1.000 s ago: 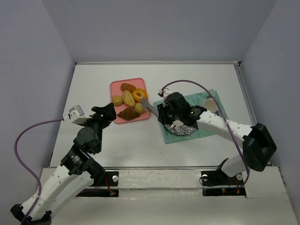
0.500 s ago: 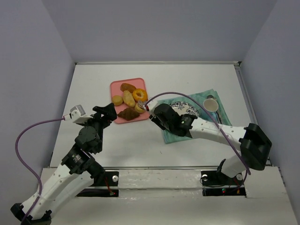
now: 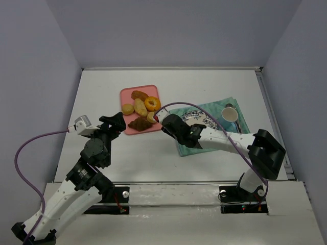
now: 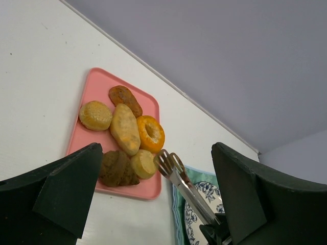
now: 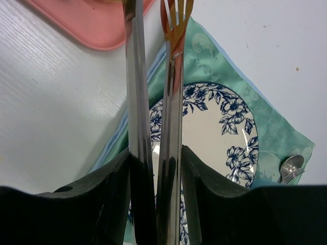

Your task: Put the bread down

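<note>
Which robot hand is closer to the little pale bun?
Right. The right hand, holding tongs, is just beside the bun; the left hand is across the pink tray.

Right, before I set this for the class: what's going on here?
The right gripper is shut on metal tongs and reaches them toward the pink tray of pastries. The tong tips are right beside the bread, the small pale bun at the tray's near corner, which lies on the tray, not lifted. The floral plate on the teal cloth shows nothing on it. The left gripper hangs open beside the tray, holding nothing.
</note>
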You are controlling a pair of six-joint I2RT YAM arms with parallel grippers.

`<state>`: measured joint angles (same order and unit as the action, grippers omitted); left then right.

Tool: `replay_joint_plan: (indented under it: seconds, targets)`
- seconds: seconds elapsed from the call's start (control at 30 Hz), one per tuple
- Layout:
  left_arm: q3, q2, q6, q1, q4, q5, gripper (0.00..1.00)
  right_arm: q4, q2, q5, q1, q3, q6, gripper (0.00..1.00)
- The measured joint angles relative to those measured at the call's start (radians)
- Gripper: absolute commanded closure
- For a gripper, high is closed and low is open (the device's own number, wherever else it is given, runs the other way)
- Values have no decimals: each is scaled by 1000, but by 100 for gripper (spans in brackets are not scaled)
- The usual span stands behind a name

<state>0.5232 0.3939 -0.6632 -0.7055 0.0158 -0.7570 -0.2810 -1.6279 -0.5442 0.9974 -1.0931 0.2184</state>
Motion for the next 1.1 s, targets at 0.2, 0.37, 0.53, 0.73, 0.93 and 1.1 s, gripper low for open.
replay_joint_plan:
  seconds: [0.2,0.37,0.53,0.73,0.93,1.1]
  targets:
    - [0,0,0,0,4,-7,1,3,0,6,16,-11,7,54]
    - [0,0,0,0,4,-8,1,4,-1,30,26,-11,11,49]
    - [0,0,0,0,4,-8,1,2,-27,33,31,-17,11,47]
    - [0,0,0,0,4,-12,1,0,-55,45,31,-29,10,48]
    - [0,0,0,0,4,-15,1,1,-87,45,34,-59,10,61]
    - [0,0,0,0,4,-16,1,0,-97,11,42,-71,6,70]
